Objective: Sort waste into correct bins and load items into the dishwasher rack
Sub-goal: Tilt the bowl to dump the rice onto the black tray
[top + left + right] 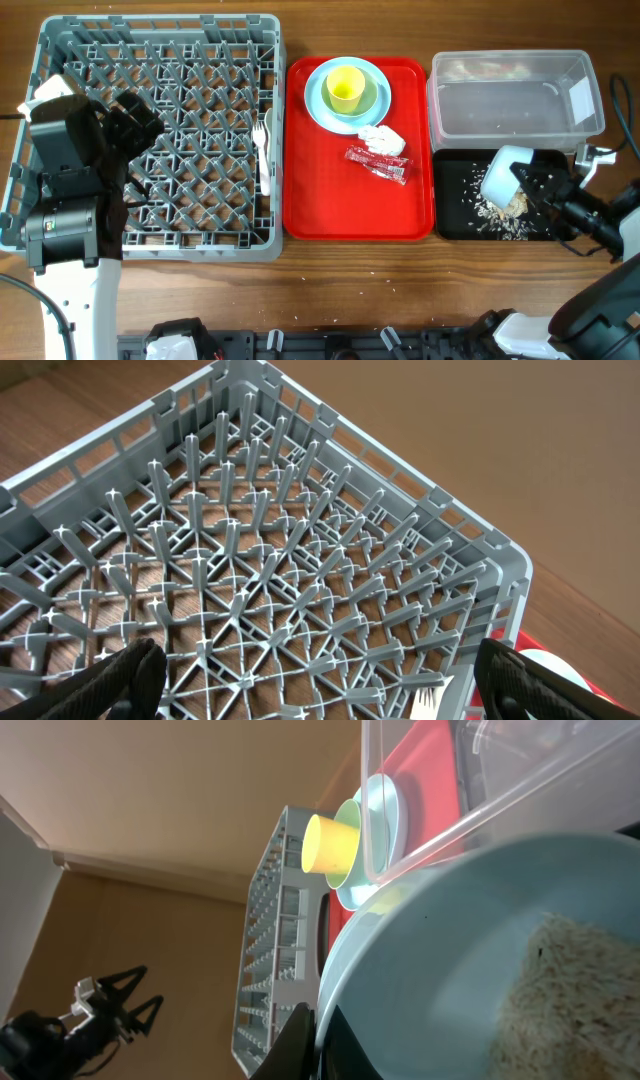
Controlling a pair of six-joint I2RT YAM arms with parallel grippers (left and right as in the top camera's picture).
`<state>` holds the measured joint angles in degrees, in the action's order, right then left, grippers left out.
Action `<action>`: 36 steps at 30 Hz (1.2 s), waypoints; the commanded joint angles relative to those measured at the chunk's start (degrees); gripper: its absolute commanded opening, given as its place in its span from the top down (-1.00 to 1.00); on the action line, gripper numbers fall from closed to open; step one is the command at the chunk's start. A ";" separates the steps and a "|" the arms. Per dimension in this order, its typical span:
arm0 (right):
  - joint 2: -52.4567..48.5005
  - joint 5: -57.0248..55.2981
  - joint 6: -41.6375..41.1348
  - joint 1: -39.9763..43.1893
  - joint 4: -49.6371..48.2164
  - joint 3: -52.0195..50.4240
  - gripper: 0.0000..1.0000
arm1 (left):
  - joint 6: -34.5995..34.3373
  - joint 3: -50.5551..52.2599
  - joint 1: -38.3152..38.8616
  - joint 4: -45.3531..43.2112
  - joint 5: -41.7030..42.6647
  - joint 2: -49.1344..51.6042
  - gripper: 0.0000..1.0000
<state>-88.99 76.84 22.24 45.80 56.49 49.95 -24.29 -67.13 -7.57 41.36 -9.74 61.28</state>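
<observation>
Rice (575, 990) lies inside the light-blue bowl (450, 940) my right claw (318, 1034) clamps by the rim, plain from my wrist; overhead shows it tipped over the black tray (450, 225), grains scattered there. My left claw (320, 680) gapes above the rack (300, 560), far left of that tray.

The dishwasher rack (180, 247) is matt grey plastic, the serving tray (330, 190) glossy red, the tub (500, 110) smooth clear plastic, and the table (350, 290) grained wood.
</observation>
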 commanded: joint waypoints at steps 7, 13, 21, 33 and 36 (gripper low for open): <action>-0.70 4.87 7.80 2.99 6.60 0.04 0.92 | -0.13 -0.28 -0.33 -0.11 -0.35 0.02 -1.00; -0.70 13.33 6.12 2.97 -1.33 0.04 0.92 | -0.13 -0.28 -0.33 -0.11 -0.35 0.02 -1.00; -0.70 16.09 1.25 2.97 0.79 -0.90 0.92 | -0.13 -0.28 -0.33 -0.11 -0.35 0.02 -1.00; -0.26 16.02 -0.26 2.84 11.87 -0.92 0.92 | -0.13 -0.28 -0.33 -0.11 -0.35 0.02 -1.00; -0.26 16.06 3.23 2.73 14.16 -0.90 0.92 | -0.13 -0.28 -0.33 -0.11 -0.35 0.02 -1.00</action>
<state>-89.06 89.32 22.68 48.58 72.25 49.04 -24.29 -67.13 -7.57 41.39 -9.74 61.28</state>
